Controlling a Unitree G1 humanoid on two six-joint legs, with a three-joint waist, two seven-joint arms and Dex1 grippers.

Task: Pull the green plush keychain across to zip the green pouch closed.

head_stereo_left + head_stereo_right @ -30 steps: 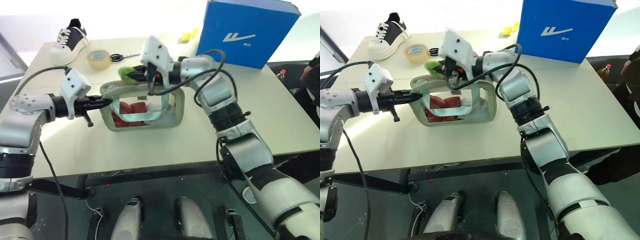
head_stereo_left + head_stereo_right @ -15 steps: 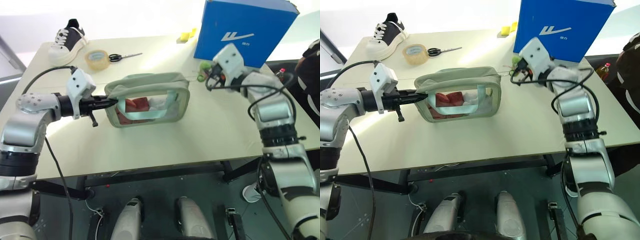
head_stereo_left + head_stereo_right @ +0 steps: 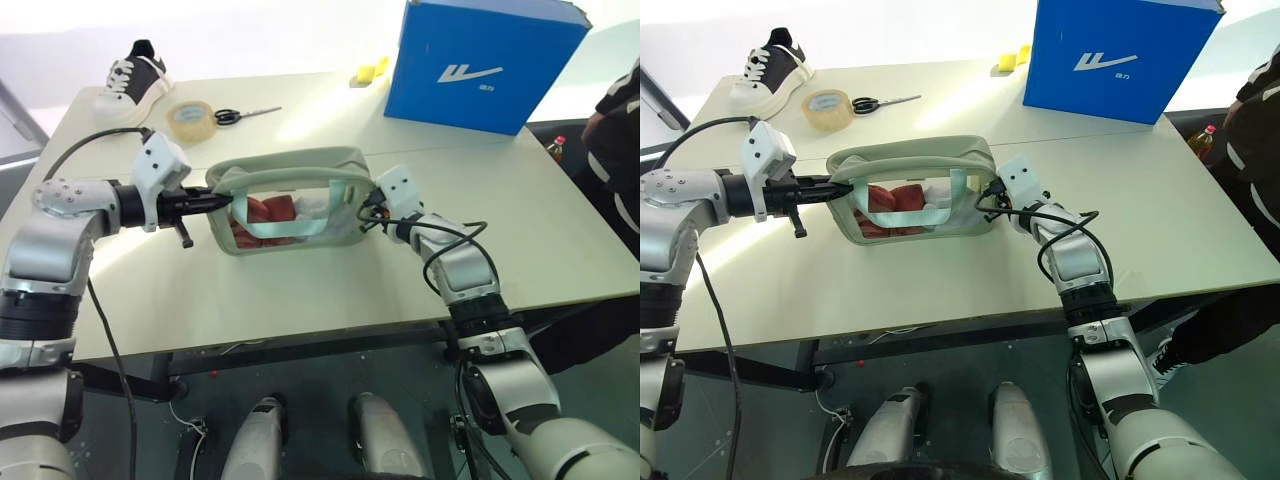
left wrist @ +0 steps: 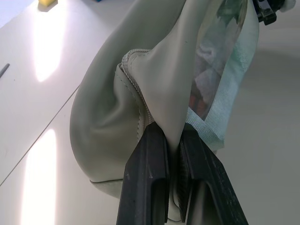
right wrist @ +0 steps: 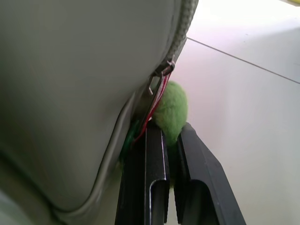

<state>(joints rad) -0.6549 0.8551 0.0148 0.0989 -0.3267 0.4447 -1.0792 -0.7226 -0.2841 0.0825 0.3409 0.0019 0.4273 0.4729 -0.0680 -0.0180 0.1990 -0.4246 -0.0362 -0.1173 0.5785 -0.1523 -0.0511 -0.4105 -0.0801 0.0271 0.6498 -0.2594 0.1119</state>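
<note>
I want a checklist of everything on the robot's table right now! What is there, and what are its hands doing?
Surface: pale table, flat, with bright light patches.
Job's things: green pouch upright mid-table, red items inside; green plush keychain at the pouch's end on the robot's right, hanging from the zipper pull.
Clutter: sneaker, tape roll, scissors, small yellow object, big blue box, all at the far side.
Grippers: left gripper shut on the pouch's fabric end; right gripper shut on the keychain.
Cables: black cables loop along both arms.
Surroundings: a person and a bottle past the table's right edge.
</note>
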